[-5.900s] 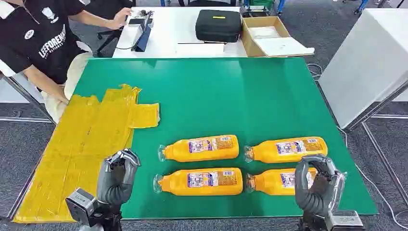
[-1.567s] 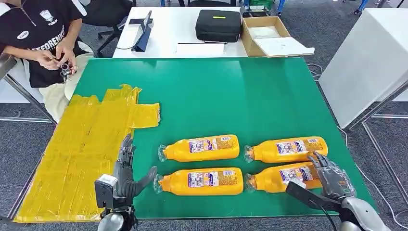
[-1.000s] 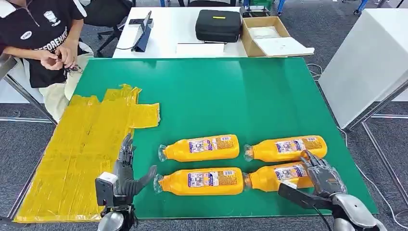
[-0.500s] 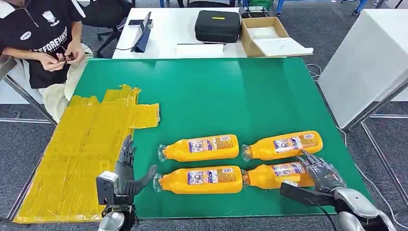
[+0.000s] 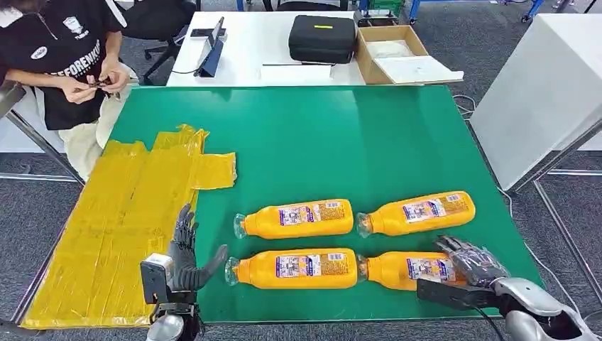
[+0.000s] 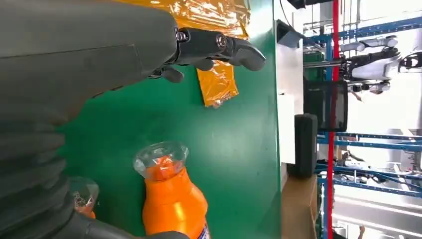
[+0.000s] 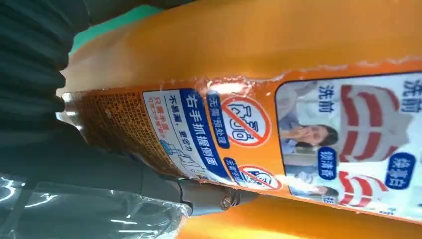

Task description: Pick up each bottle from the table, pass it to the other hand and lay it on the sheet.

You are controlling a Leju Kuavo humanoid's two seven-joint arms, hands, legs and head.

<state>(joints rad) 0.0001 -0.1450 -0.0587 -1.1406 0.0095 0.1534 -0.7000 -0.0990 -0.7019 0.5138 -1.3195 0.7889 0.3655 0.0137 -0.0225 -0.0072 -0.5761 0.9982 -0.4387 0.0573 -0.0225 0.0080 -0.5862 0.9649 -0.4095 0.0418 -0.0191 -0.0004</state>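
Four orange bottles lie on the green table (image 5: 319, 135). My right hand (image 5: 472, 263) grips the base end of the near right bottle (image 5: 401, 271), fingers over the top and thumb along its near side; the bottle still rests on the table. Its label (image 7: 298, 129) sits close against my palm in the right wrist view. The far right bottle (image 5: 419, 212) lies tilted just behind. My left hand (image 5: 186, 252) is open, fingers spread, just left of the near left bottle's (image 5: 294, 268) cap (image 6: 160, 158). The far left bottle (image 5: 298, 218) lies beyond. The yellow sheet (image 5: 121, 213) covers the table's left side.
A seated person (image 5: 64, 50) handles something small at the far left corner. Behind the green table stands a white table with a black case (image 5: 321, 37), a cardboard box (image 5: 390, 53) and a tablet stand (image 5: 211, 53). A white panel (image 5: 546, 85) stands to the right.
My right hand has closed around the near right bottle, swinging it level and nearer the table's front edge. The far right bottle was nudged into a tilt. My left hand uncurled early and has moved lower.
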